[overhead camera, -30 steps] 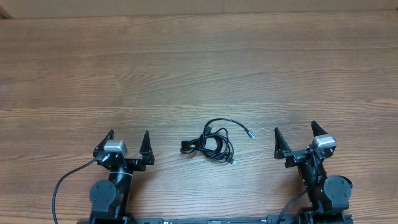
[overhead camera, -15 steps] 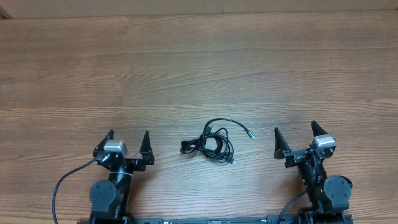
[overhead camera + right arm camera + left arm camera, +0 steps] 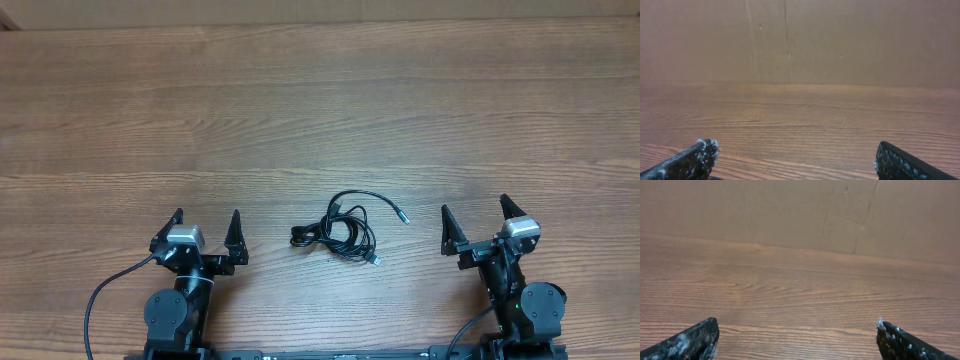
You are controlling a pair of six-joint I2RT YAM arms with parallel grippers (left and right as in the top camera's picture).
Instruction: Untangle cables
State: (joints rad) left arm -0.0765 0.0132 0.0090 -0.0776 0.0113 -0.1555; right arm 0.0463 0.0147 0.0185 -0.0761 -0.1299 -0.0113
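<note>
I have both arms parked at the near edge, left gripper (image 3: 207,214) and right gripper (image 3: 475,205) with jaws spread wide and empty, I judge ready to reach in; the cables (image 3: 345,228) lie knotted on the table (image 3: 320,100) between them, touched by neither

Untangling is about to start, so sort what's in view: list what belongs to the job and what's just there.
Job: cables, in a loose tangle; left gripper, jaws open; right gripper, jaws open.
Just there: wooden table; brown cardboard wall behind it.
</note>
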